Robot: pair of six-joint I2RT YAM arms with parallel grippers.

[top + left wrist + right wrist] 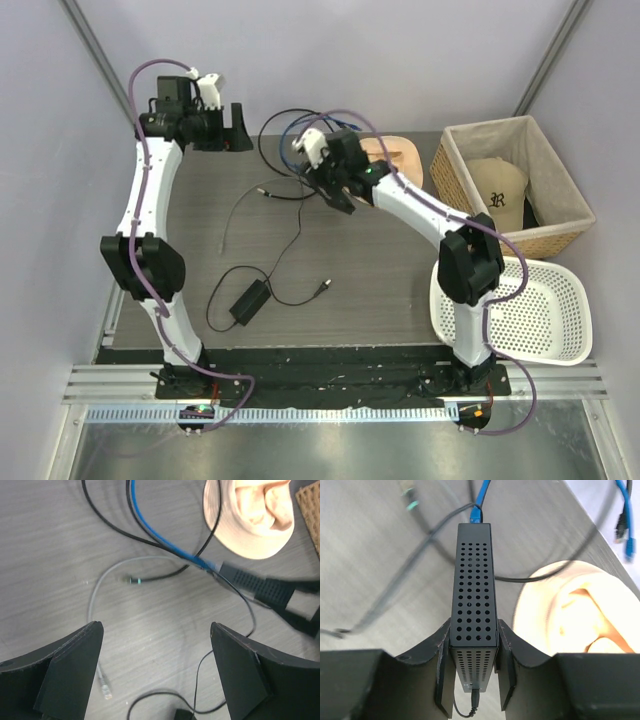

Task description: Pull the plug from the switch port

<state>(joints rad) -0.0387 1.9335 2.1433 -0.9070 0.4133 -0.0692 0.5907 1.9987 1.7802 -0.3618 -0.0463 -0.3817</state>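
Observation:
My right gripper (474, 672) is shut on the flat black perforated switch box (474, 585) and holds it on edge above the table. The blue cable's plug (476, 515) sits in the port at the box's far end, and the blue cable (483, 490) runs away from it. In the top view the right gripper (338, 190) is at the table's back middle. The left wrist view shows the box (250, 582), the plug (207, 565) and the blue cable (160, 535). My left gripper (156, 670) is open and empty, raised at the back left (236, 130).
A peach hat (395, 160) lies behind the right gripper. A wicker basket (565, 195) holds a cap at the back right, with a white plastic basket (520, 310) in front of it. A black adapter brick (250, 300) and its leads lie at the table's front left. A grey cable's plug (106, 690) lies below my left gripper.

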